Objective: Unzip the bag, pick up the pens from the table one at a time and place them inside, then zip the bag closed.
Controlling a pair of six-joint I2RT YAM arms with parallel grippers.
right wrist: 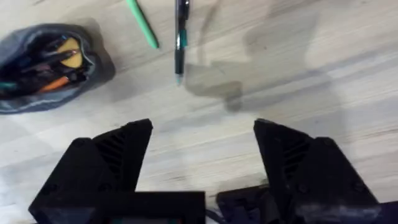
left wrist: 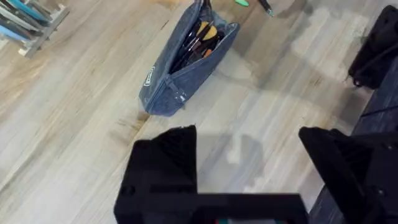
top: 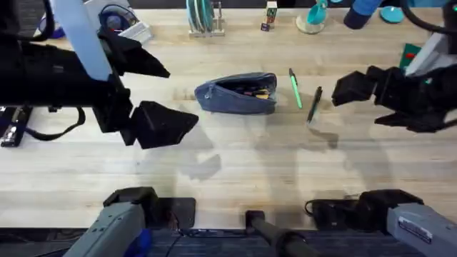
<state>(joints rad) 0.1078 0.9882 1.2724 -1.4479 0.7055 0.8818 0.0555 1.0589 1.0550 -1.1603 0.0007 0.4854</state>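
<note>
1. Left gripper (left wrist: 245, 180) spread wide, holding nothing, above bare table (top: 235, 171) just left of pencil pouch (top: 238, 93)
2. Right gripper (right wrist: 202, 165) likewise wide, empty, right of pens
3. Pouch unzipped; green pen (top: 295, 89) and black pen (top: 314, 105) beside it

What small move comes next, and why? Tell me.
Probably lower the right claw onto the black pen. The bag already lies unzipped and gaping, both pens still rest on the table beside it, and the right claw hangs open nearest them. The green pen can follow.
</note>
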